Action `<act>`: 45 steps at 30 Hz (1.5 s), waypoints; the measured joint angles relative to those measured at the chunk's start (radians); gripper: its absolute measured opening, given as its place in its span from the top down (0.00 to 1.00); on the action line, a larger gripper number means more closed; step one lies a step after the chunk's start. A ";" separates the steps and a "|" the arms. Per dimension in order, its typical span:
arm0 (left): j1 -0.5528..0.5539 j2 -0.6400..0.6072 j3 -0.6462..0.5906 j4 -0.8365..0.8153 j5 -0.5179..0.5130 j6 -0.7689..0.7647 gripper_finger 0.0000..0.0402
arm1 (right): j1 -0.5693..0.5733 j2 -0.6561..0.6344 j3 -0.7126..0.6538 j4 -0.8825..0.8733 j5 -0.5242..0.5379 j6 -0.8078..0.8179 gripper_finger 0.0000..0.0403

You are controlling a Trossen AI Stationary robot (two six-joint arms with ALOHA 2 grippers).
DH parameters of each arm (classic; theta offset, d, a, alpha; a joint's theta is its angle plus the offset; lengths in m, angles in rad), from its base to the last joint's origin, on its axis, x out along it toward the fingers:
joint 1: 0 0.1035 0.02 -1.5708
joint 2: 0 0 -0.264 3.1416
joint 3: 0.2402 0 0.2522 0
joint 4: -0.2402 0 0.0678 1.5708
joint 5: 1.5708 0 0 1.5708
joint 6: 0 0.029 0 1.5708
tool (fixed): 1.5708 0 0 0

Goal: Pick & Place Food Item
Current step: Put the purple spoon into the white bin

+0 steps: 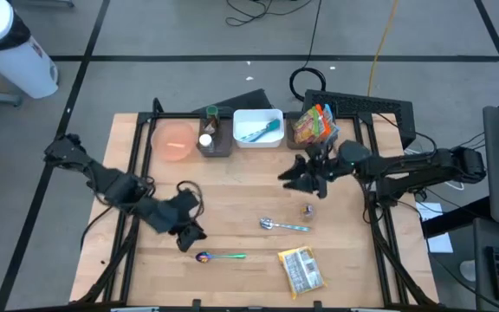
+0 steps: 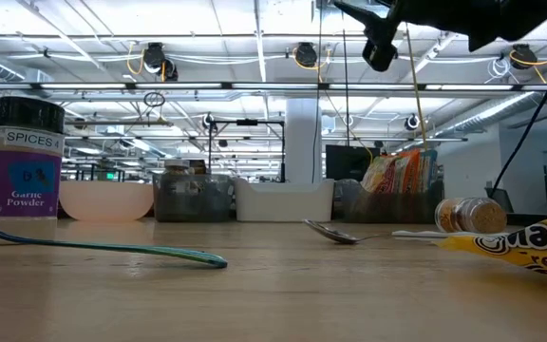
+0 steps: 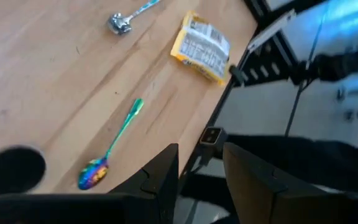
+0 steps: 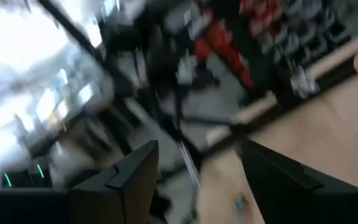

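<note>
Your right gripper hangs above the wooden table near the small glass spice jar, fingers apart and empty; your left gripper's fingers stand apart, holding nothing.

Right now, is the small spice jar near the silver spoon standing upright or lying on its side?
Lying on its side: the small spice jar rests lengthwise on the table, cap pointing sideways.

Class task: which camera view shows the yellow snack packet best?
The left wrist view: the yellow snack packet lies whole, its printed face readable. The high view shows it whole but small; the low view catches only its edge; the right wrist view misses it.
</note>
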 joint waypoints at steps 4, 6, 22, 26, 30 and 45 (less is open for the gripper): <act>-0.081 0.039 0.000 0.028 -0.124 -0.116 0.67 | 0.024 0.000 0.021 -0.136 -0.081 -0.138 0.44; -0.099 0.077 0.000 0.085 -0.150 -0.109 0.67 | 0.034 0.000 0.021 -0.179 -0.103 -0.167 0.45; -0.073 0.393 0.000 0.227 0.071 0.242 0.67 | 0.081 0.000 0.021 -0.291 -0.092 -0.197 0.46; -0.058 0.414 0.000 0.186 0.068 0.450 0.67 | 0.081 0.000 0.004 -0.288 -0.087 -0.160 0.46; -0.048 0.413 0.000 0.123 0.045 0.610 0.67 | 0.081 0.000 -0.016 -0.288 -0.039 -0.105 0.46; -0.031 0.457 -0.051 0.120 0.066 0.692 0.67 | 0.081 0.000 -0.099 -0.165 0.045 -0.049 0.47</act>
